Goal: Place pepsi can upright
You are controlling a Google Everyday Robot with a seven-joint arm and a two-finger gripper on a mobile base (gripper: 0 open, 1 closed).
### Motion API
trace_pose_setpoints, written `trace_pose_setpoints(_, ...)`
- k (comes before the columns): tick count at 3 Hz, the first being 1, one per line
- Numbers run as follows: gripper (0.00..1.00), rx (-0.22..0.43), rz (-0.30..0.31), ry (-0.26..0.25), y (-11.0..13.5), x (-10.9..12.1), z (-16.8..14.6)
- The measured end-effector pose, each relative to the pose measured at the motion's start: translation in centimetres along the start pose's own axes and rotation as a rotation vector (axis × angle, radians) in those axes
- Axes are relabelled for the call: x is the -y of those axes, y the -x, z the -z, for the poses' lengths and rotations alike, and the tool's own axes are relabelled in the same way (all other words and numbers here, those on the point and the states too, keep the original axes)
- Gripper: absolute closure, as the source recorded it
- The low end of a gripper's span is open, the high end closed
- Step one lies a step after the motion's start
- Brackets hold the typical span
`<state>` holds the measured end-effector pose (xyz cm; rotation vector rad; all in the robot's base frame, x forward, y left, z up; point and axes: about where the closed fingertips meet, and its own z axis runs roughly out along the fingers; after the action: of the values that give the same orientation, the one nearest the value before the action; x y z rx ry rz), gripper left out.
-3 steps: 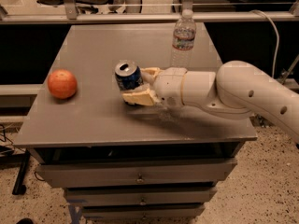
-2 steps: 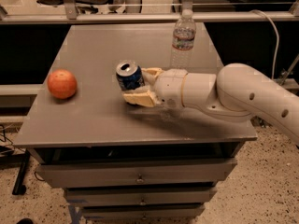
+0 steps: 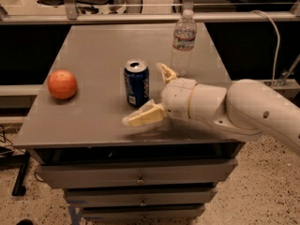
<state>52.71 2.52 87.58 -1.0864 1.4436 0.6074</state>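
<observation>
The pepsi can [image 3: 136, 83] is dark blue with a silver pull-tab top. It stands upright on the grey table [image 3: 93, 55] near the middle. My gripper [image 3: 152, 93] is just to the right of the can, with its jaws spread apart. One finger [image 3: 144, 116] lies in front of and below the can, the other finger [image 3: 167, 72] points up behind it on the right. Neither finger touches the can. The white arm reaches in from the right.
An orange fruit [image 3: 62, 84] sits at the table's left side. A clear plastic water bottle [image 3: 183, 42] stands behind the gripper at the back right. Drawers [image 3: 140, 178] run below the tabletop. A cable [image 3: 276, 36] hangs at the right.
The gripper has let go of the can and drawn back to the right. The can, tilted in the grip before, now stands upright on the table.
</observation>
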Motion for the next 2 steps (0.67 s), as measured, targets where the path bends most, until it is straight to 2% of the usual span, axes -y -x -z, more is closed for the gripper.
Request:
trace_pose_setpoints(1,0.0,0.003,0.004,-0.053,-0.5,-1.0,2.2)
trace_pose_setpoints(2,0.0,-0.002,0.016,-0.109,-1.4,-1.8,6.4)
